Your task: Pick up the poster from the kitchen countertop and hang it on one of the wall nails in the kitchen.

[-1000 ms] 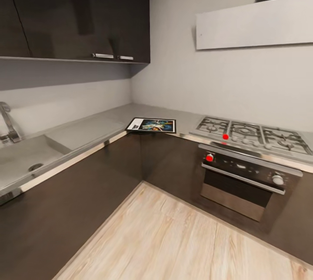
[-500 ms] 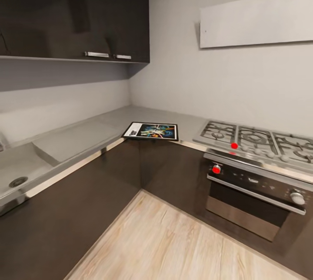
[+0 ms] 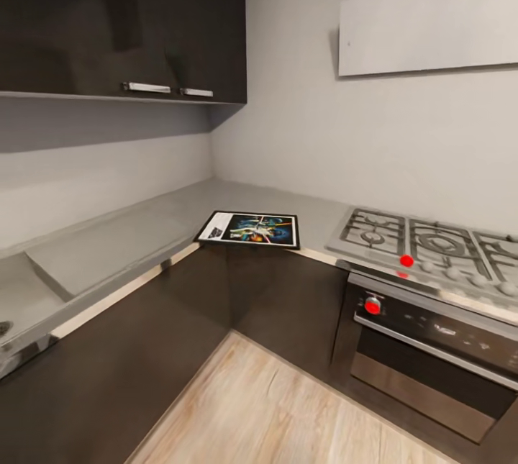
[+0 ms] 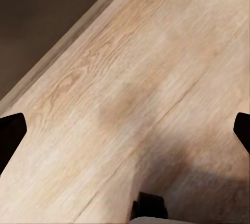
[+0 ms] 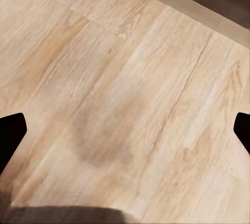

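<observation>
While both grippers hang spread wide and empty over the light wooden floor (image 4: 130,78), drive up square to the light-grey tabletop (image 3: 144,223) corner where the flat black-framed Star Wars poster (image 3: 250,229) lies at the front edge beside the steel gas hob (image 3: 424,244).

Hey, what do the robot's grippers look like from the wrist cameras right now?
Little of them shows. The left gripper appears as two plain black fingertips at the frame's sides, blunt and angular, with no markings or cables visible. The right gripper looks the same: matt black tips at each edge. Behind both lies light wooden floor.
</observation>
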Robot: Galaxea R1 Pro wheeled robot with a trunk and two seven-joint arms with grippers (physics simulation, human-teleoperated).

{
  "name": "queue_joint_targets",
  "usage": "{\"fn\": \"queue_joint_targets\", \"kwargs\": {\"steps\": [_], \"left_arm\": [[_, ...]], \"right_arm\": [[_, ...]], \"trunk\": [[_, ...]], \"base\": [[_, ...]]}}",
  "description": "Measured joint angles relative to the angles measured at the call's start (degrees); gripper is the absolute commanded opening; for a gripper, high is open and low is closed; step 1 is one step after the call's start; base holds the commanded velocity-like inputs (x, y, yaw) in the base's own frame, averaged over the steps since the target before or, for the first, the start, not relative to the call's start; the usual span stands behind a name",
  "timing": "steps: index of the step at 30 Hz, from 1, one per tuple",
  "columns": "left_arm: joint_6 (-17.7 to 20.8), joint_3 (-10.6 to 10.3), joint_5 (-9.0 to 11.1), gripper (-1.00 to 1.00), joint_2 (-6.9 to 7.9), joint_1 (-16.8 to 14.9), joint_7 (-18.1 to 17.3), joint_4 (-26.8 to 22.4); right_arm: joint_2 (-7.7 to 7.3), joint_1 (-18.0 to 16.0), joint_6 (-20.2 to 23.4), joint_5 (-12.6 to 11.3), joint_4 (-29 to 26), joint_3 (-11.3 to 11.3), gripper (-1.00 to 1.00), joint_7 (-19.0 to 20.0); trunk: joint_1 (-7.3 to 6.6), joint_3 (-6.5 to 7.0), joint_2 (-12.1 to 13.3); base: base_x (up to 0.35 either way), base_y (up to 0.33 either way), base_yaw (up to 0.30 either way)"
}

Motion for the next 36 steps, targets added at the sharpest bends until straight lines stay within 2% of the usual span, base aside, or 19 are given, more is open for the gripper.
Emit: {"fn": "queue_joint_targets", "kwargs": {"steps": [5,6,11,12,14,16,18,20,21,22,23,25,26,29,30,32,36], "left_arm": [[-0.09,0.1,0.05,1.0,0.0,0.0,0.0,0.02],[-0.52,0.13,0.05,1.0,0.0,0.0,0.0,0.16],[-5.95,0.03,0.11,1.0,-0.07,-0.01,-0.02,2.78],[-7.48,0.16,0.22,1.0,-0.08,-0.01,-0.16,3.44],[-8.14,0.36,0.65,1.0,-0.05,-0.01,-0.64,3.78],[-8.55,0.57,1.5,1.0,-0.03,-0.01,-1.56,4.21],[-8.97,0.93,3.35,1.0,0.16,0.0,-3.67,5.31],[-9.28,1.27,5.64,1.0,0.7,0.0,-6.57,6.47],[-9.4,1.4,7.16,1.0,1.28,-0.01,-8.76,6.95],[-9.43,1.45,7.87,1.0,1.61,-0.01,-9.88,7.13],[-9.47,1.51,9.0,1.0,2.26,-0.01,-11.95,7.38],[-9.51,1.58,9.78,1.0,2.83,-0.01,-13.88,7.54],[-9.53,1.62,10.26,1.0,3.2,-0.01,-15.26,7.63],[-9.52,1.71,10.7,1.0,3.53,-0.01,-16.52,7.68],[-9.54,1.77,10.85,1.0,3.65,-0.01,-16.99,7.7],[-9.55,1.82,10.99,1.0,3.76,-0.01,-17.41,7.75],[-9.56,1.86,11.1,1.0,3.84,-0.01,-17.71,7.79]], "right_arm": [[0.06,0.0,0.07,-0.45,-0.21,-0.03,1.0,0.15],[0.47,-0.04,0.06,-0.55,-0.43,-0.03,1.0,0.18],[3.63,-0.35,0.08,-0.7,-4.9,-0.05,1.0,0.34],[5.46,-0.43,0.1,-0.69,-8.57,0.0,1.0,0.89],[6.9,-0.47,0.11,-0.9,-11.41,-0.03,1.0,1.46],[7.95,-0.57,0.12,-1.43,-13.76,-0.01,1.0,1.91],[9.17,-0.76,0.09,-2.79,-17.2,0.33,1.0,3.04],[10.45,-1.94,0.1,-5.41,-21.28,2.09,1.0,5.08],[10.98,-3.19,0.14,-9.28,-23.74,3.74,1.0,5.99],[11.18,-4.02,0.19,-11.82,-24.98,4.61,1.0,6.34],[11.44,-5.68,0.27,-17.39,-26.73,6.42,1.0,6.83],[11.59,-8.1,0.43,-23.64,-27.96,8.5,1.0,7.13],[11.68,-10.56,0.83,-29.31,-28.69,10.76,1.0,7.3],[11.61,-14.18,2.17,-36.6,-29.36,14.13,1.0,7.49],[11.59,-15.71,3.27,-39.87,-29.63,15.6,1.0,7.56],[11.64,-17.44,4.71,-42.93,-29.91,16.9,1.0,7.64],[11.73,-19.9,5.69,-45.48,-30.54,17.96,1.0,7.78]], "trunk": [[0.0,0.0,0.0],[0.01,0.0,0.0],[0.03,0.0,0.0],[0.03,0.01,0.0],[0.03,0.0,0.01],[0.04,0.0,0.01],[0.04,0.0,0.0],[0.04,0.01,0.01],[0.04,0.01,0.01],[0.04,0.01,0.01],[0.04,0.01,0.01],[0.04,0.01,0.01],[0.04,0.01,0.01],[0.04,0.0,0.01],[0.04,0.01,0.01],[0.04,0.0,0.01],[0.04,0.0,0.01]], "base": [[0.301,0.0,0.0],[0.139,0.0,0.0],[0.062,0.0,0.0],[0.019,0.0,0.0],[0.013,0.0,0.0],[0.008,0.0,0.0],[0.004,0.0,0.0],[0.002,0.0,0.0],[0.001,0.0,0.0],[0.0,0.0,0.0],[0.0,0.0,0.0],[0.0,0.0,0.0],[0.0,0.0,0.0],[0.0,0.0,0.0],[0.0,0.0,0.0],[0.0,0.0,0.0],[0.0,0.0,0.0]]}}
